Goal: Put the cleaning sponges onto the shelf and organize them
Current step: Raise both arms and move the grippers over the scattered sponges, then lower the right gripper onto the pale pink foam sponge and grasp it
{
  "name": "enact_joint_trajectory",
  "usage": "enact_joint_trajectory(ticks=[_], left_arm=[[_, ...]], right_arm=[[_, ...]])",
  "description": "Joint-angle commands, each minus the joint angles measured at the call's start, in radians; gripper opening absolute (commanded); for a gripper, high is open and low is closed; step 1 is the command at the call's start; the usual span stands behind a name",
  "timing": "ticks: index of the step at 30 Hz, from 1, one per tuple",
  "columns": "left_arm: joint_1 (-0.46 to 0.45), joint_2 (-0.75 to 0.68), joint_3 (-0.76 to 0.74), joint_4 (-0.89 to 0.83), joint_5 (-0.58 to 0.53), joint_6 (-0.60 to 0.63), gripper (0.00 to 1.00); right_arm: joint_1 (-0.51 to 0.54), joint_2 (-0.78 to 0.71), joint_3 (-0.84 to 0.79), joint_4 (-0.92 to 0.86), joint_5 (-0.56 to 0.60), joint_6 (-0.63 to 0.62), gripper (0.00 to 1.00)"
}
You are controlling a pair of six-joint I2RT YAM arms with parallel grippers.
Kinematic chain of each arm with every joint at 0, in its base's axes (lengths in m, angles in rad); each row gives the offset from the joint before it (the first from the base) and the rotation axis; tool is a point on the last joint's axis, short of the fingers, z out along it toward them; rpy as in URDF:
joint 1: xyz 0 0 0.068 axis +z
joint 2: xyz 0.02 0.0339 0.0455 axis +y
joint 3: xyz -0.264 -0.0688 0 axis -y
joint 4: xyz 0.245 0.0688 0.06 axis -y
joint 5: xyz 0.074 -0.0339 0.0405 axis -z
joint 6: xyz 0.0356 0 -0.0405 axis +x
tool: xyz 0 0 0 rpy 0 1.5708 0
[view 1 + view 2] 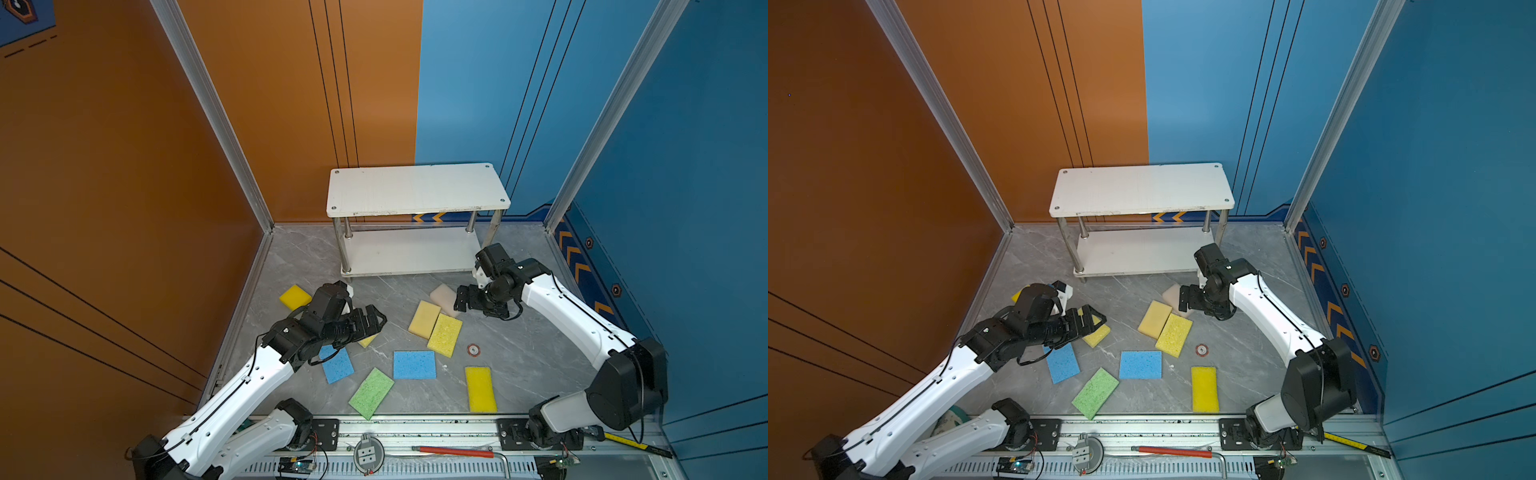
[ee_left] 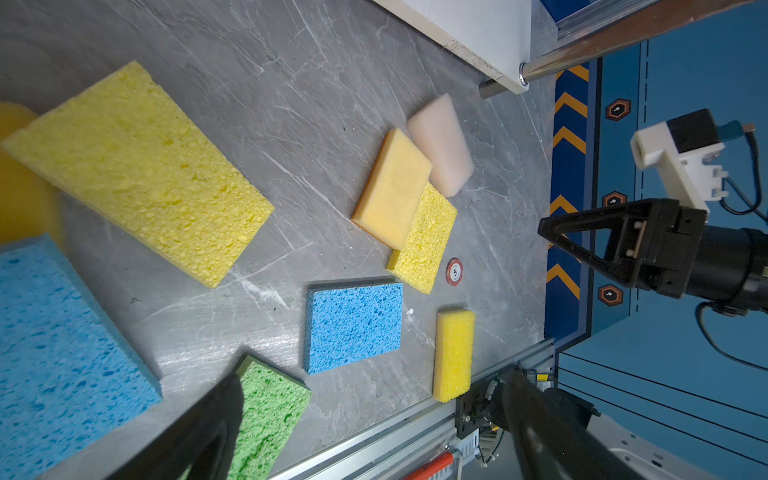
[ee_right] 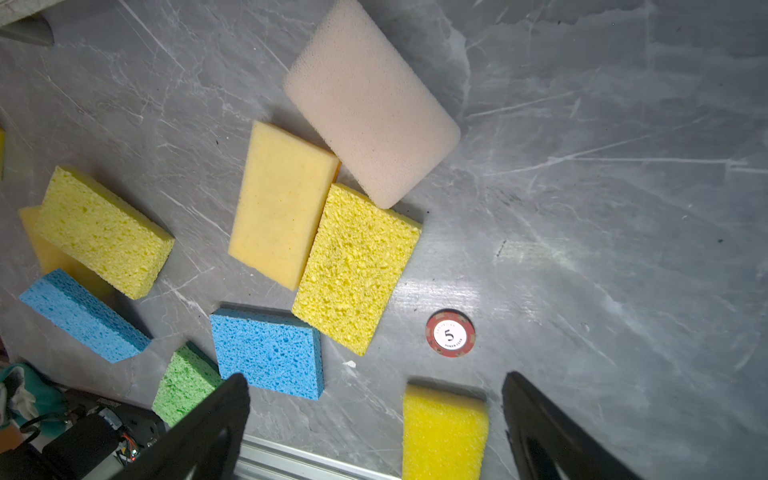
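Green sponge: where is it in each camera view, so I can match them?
In a top view: green sponge by the front rail, left of and nearer than the central blue sponge.
In a top view: green sponge, same spot.
Left wrist: green sponge beside that blue sponge, partly behind a gripper finger.
Right wrist: green sponge beside it too, finger overlapping.
Shared landmark: red poker chip.

The grey marble-patterned tabletop [image 3: 602, 187] looks smooth with a dull sheen. The coarse yellow rectangular sponge [image 3: 357, 266] and the blue rectangular sponge [image 3: 268, 353] are rough and open-pored. The pale pinkish-white foam block [image 3: 370, 99] is fine-grained and matt. The white shelf board [image 1: 417, 189] looks matt and scuffed, on shiny round metal posts [image 1: 341, 245].
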Motion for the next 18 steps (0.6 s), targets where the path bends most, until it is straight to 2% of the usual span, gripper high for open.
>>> enact_joint_trajectory(ticks=[1,6,9,13,18], left_arm=[[0.007,0.019,-0.019,0.040,0.001,-0.021,0.98],[0.030,0.084,-0.003,0.064,0.052,0.002,0.98],[0.029,0.115,-0.002,0.071,0.068,-0.007,0.98],[0.012,0.105,-0.034,0.092,0.067,-0.034,0.98],[0.043,0.087,-0.041,0.094,0.094,-0.032,0.98]], right_arm=[[-0.012,0.065,0.045,0.036,-0.047,-0.017,0.93],[-0.012,0.084,0.040,0.063,-0.038,0.016,0.91],[-0.022,0.116,0.061,0.066,-0.039,-0.014,0.91],[-0.063,0.164,0.089,0.069,-0.055,-0.058,0.90],[-0.115,0.193,0.083,0.115,-0.071,-0.072,0.89]])
